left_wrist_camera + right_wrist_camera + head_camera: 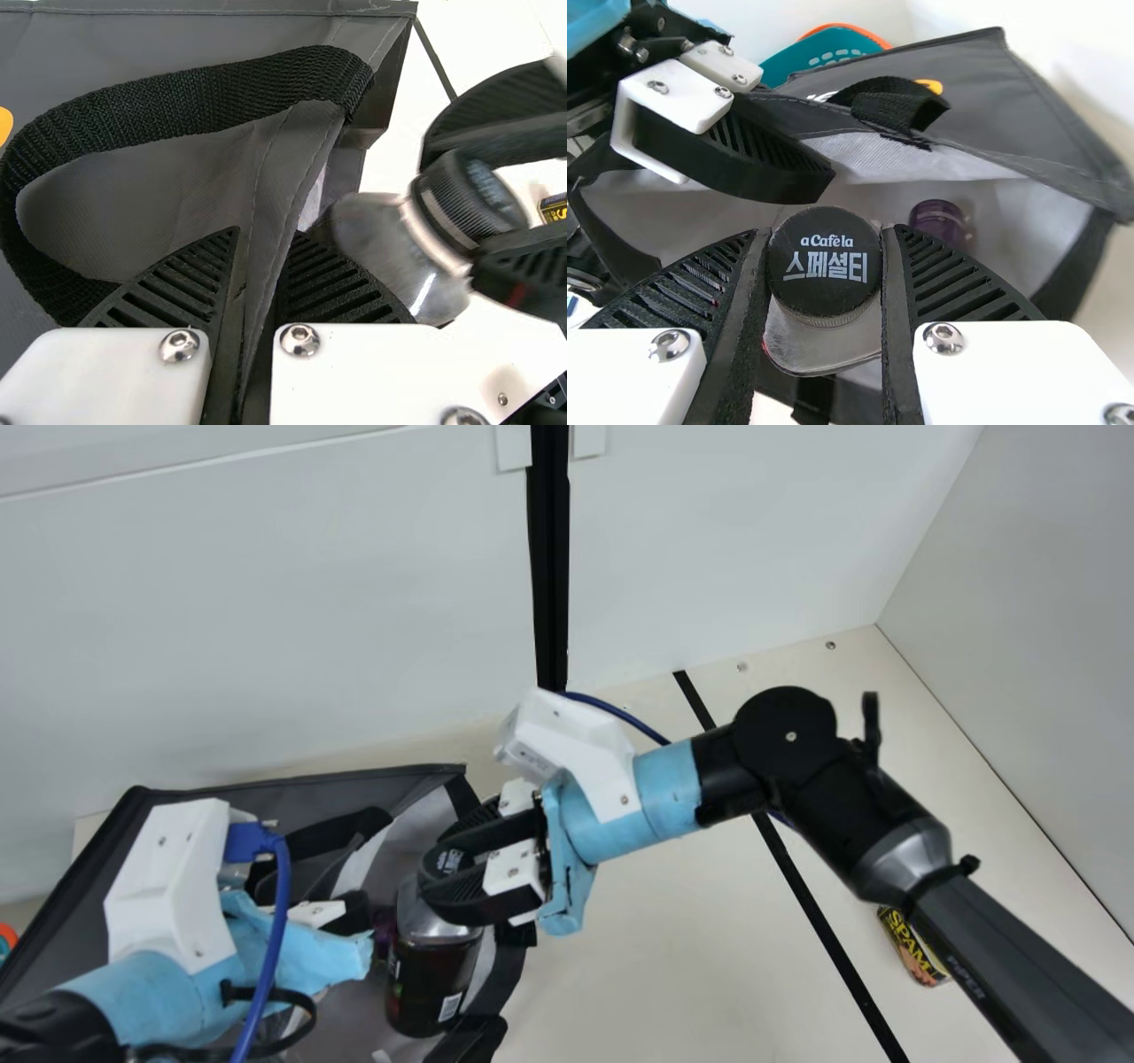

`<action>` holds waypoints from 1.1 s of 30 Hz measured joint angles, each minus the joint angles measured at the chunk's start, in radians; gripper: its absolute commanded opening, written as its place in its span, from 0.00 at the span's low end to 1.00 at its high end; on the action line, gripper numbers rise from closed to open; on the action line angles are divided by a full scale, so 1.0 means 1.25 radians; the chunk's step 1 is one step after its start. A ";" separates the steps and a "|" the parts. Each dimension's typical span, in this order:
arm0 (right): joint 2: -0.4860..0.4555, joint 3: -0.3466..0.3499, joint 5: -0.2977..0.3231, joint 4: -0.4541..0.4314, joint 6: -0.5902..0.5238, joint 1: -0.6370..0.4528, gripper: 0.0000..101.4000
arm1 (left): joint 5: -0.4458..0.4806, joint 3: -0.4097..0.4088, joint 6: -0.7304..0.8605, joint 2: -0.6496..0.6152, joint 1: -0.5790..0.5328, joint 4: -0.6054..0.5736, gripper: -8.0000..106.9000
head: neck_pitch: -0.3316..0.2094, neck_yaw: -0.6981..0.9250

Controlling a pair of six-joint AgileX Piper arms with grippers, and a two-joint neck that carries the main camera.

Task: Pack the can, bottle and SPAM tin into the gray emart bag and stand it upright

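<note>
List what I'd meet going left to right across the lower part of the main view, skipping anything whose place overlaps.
Basket at the edge → bottle → black strip on the table → SPAM tin.

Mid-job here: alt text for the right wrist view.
The right hand grips a bottle by its black cap at the open gray bag. A purple item is inside; a left hand finger is at upper left, a teal basket behind.
</note>
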 measured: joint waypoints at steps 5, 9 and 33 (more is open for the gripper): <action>0.017 0.012 -0.026 0.015 -0.008 0.026 0.00 | 0.000 0.000 0.000 0.000 0.000 0.000 0.00 | 0.000 0.000; 0.030 0.023 -0.041 0.022 -0.016 0.045 0.00 | 0.000 0.000 0.000 0.000 0.000 0.000 0.00 | 0.000 0.000; 0.117 0.020 -0.107 0.020 -0.031 0.111 0.13 | 0.000 0.000 0.000 0.000 0.000 0.000 0.00 | 0.000 0.000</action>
